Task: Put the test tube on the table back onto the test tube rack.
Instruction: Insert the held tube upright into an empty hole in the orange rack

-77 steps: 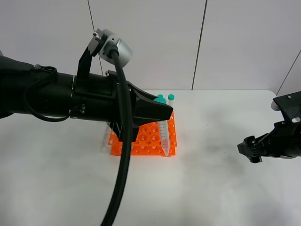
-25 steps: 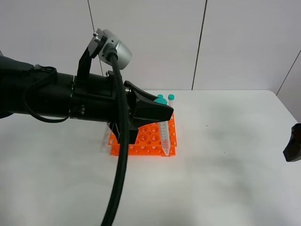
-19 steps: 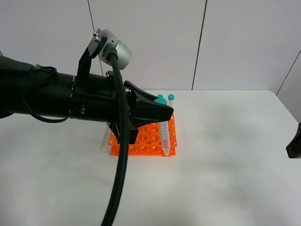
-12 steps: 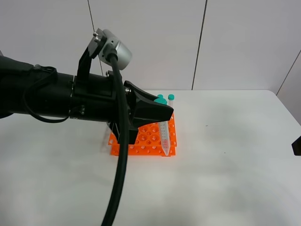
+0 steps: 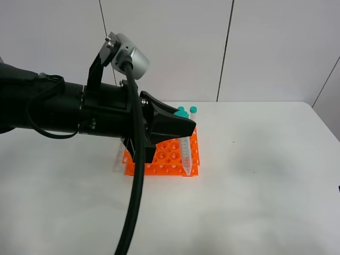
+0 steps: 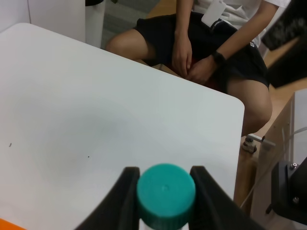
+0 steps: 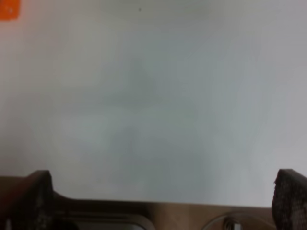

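Observation:
A clear test tube [image 5: 185,155] with a teal cap [image 6: 166,192] hangs upright, and my left gripper [image 5: 186,129] is shut on it just below the cap. Its pointed tip sits at the front right corner of the orange test tube rack [image 5: 166,157] on the white table [image 5: 255,159]. Black fingers [image 6: 125,197] flank the cap in the left wrist view. Two other teal-capped tubes [image 5: 193,110] stand at the rack's back. My right gripper [image 7: 165,196] is open over the table's edge, holding nothing, and is out of the high view.
The big black left arm [image 5: 64,109] and its cable [image 5: 137,202] cover the rack's left part. A seated person [image 6: 206,52] is beyond the table's right edge. An orange corner of the rack [image 7: 9,8] shows in the right wrist view.
The right arm has drawn back to the right and left the high view. The left arm and its tube have not moved.

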You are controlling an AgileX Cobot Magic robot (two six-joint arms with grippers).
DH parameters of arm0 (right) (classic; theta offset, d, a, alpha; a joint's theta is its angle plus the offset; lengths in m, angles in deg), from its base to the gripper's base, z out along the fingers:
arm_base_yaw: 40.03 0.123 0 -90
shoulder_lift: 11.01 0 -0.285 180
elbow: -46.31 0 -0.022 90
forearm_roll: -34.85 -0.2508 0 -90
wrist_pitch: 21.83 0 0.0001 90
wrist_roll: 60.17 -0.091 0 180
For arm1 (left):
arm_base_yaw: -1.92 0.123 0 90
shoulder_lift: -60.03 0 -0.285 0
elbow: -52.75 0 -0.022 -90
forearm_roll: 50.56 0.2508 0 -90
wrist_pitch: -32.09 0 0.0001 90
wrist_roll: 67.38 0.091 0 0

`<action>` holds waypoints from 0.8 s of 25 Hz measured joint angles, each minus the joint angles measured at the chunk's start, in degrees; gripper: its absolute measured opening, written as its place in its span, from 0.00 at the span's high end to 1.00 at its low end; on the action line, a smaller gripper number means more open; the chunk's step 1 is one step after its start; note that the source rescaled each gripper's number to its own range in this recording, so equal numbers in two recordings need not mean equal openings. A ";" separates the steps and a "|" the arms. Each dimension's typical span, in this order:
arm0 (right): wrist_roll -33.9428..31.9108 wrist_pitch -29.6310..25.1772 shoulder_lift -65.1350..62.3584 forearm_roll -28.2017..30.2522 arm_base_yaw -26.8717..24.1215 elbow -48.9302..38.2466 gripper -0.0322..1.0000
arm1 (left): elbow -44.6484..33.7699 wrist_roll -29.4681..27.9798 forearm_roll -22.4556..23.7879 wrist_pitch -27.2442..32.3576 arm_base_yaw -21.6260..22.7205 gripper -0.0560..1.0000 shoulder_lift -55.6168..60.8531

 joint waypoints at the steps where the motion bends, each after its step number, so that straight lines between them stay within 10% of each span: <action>1: 0.19 0.00 -0.65 0.00 0.00 -1.43 0.03 | 0.00 0.00 0.23 0.00 0.00 0.94 0.00; 20: 1.18 0.42 -19.65 3.77 0.00 -8.82 0.21 | 0.00 0.00 2.03 0.06 0.00 0.94 0.00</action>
